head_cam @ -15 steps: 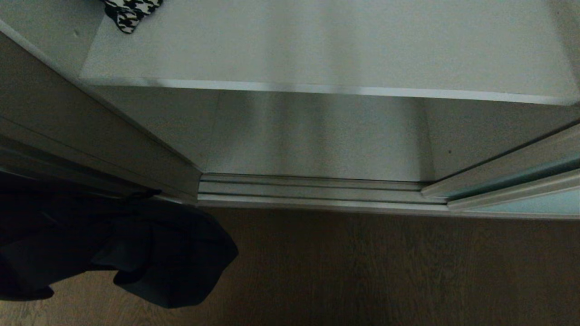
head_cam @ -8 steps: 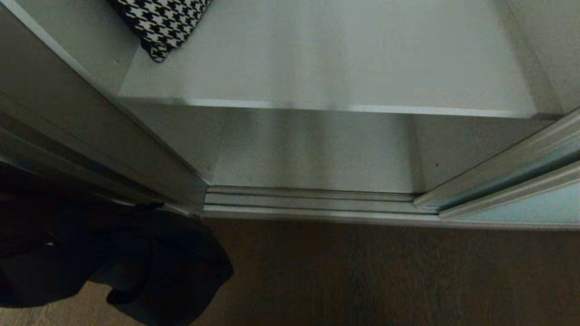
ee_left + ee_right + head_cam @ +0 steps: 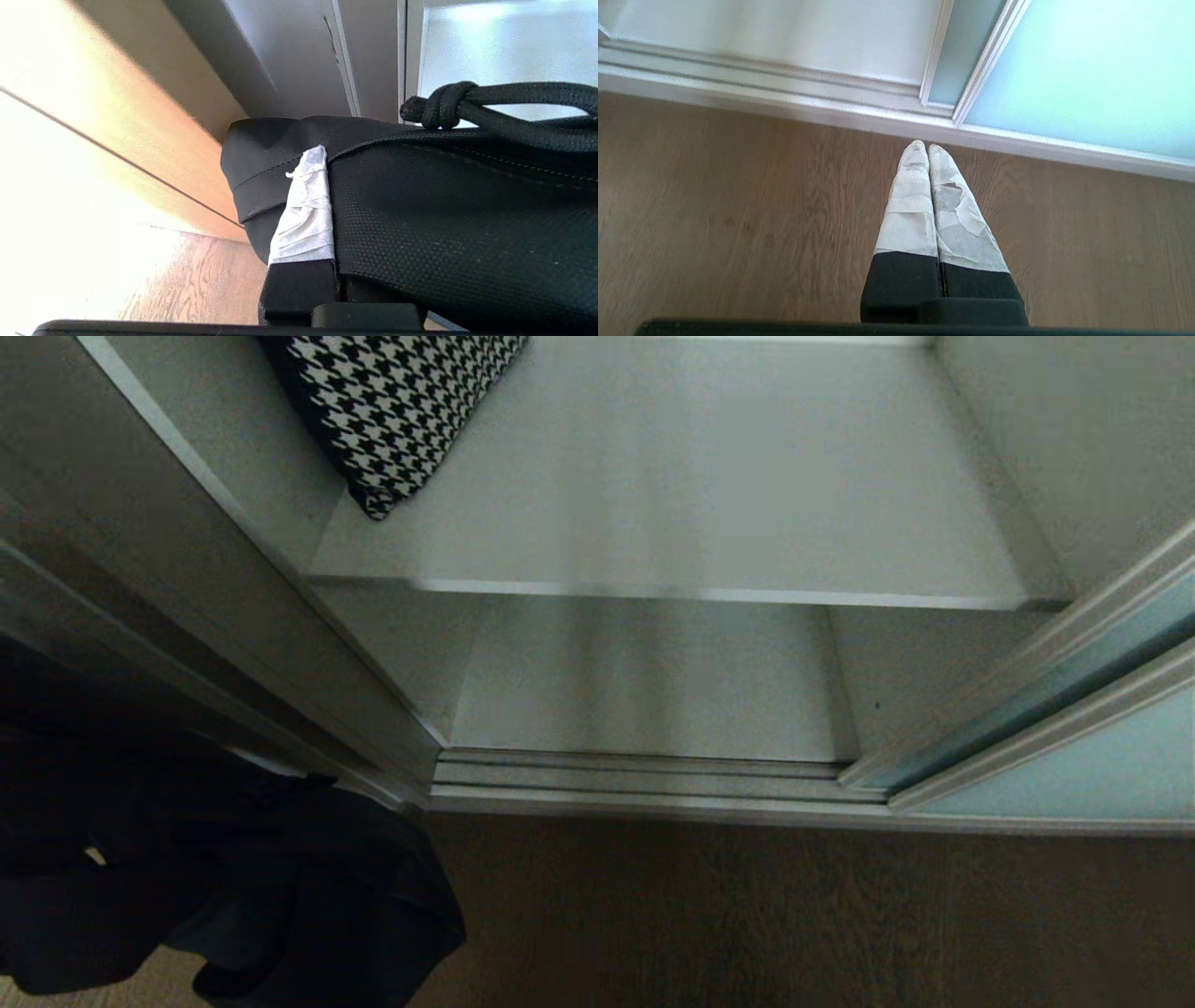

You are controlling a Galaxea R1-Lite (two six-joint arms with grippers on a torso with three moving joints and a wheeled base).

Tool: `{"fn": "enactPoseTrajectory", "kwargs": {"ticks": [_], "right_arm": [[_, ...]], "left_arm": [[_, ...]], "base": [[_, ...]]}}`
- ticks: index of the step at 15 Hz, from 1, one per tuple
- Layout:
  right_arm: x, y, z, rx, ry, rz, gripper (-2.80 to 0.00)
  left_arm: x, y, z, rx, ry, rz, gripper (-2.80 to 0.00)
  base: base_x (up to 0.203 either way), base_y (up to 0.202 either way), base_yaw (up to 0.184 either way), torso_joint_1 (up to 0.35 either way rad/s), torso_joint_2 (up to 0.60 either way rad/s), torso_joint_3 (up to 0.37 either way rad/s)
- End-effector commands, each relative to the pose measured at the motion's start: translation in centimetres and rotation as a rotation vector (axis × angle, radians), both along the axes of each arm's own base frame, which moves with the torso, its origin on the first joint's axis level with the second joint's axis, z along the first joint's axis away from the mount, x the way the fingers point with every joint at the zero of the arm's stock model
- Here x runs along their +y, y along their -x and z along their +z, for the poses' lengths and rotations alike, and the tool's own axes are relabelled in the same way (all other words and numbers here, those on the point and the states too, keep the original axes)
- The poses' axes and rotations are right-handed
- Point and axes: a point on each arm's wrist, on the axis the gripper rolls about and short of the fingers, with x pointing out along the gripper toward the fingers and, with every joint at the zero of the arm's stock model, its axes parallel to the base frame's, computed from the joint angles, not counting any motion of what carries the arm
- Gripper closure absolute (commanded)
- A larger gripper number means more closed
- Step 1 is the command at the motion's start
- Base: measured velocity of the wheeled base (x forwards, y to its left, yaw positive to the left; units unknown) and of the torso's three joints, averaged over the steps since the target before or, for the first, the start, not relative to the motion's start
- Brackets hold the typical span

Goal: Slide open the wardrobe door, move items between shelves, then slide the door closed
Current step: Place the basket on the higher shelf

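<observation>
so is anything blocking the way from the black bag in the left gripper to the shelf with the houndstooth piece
Nothing visible does. The sliding door is pushed right, the shelf is bare beside the houndstooth piece, and the black bag hangs in the left gripper.

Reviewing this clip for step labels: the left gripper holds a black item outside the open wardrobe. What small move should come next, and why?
Probably carry the black bag toward the opening and onto the shelf. The left gripper is shut on it beside the wardrobe's left wall, the sliding door stands open to the right, and the shelf is bare beside the houndstooth piece. The right gripper hangs shut over the floor.
</observation>
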Motion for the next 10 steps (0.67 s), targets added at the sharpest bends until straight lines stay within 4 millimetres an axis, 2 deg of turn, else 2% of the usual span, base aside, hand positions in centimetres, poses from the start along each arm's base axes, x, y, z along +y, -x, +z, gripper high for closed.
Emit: {"fn": "enactPoseTrajectory", "kwargs": {"ticks": [1,7,10], "right_arm": [[0.00,0.01,0.00,-0.001,0.001,0.001,0.00],[0.00,0.00,-0.03,0.000,0.001,0.001,0.00],[0.00,0.01,0.00,-0.001,0.001,0.001,0.00]], "left_arm": [[0.00,-0.05,-0.09,0.006,-0.001,0.002,0.00],[-0.02,-0.05,-0.11,0.007,0.002,-0.005,0.00],[-0.03,0.23,-0.17,-0.004,0.000,-0.028,0.00]], "base": [[0.000,0.000,0.000,0.007,0.01,0.193],[0.000,0.000,0.000,0.000,0.00,0.194],[0.000,0.000,0.000,0.010,0.00,0.060]]}}
